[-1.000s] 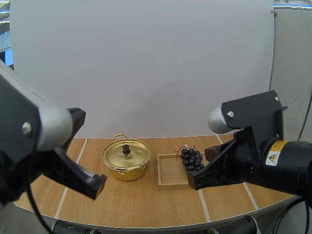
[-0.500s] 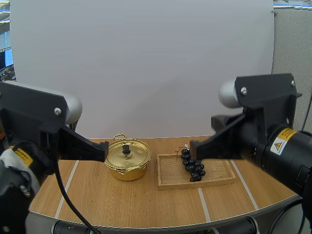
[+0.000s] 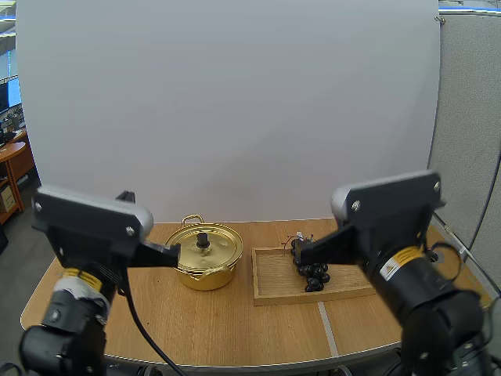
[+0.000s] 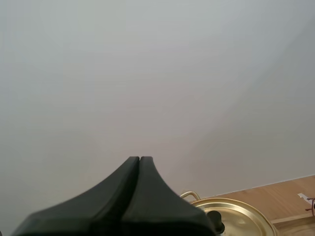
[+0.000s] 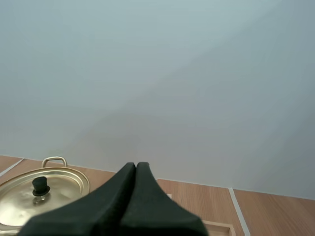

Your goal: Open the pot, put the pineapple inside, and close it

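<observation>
The left tool [image 4: 140,162] and right tool [image 5: 136,167] — both closed, empty — hang over the desk [image 3: 219,321]. Lidded pot [image 3: 203,254] left, grapes [image 3: 309,262] on tray [image 3: 274,283] right: seemingly each staged for its nearer arm.

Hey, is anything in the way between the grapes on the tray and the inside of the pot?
Yes: the lid sits on the pot, closing it. Nothing visible stands on the table between the wooden tray with the grapes and the pot.
</observation>
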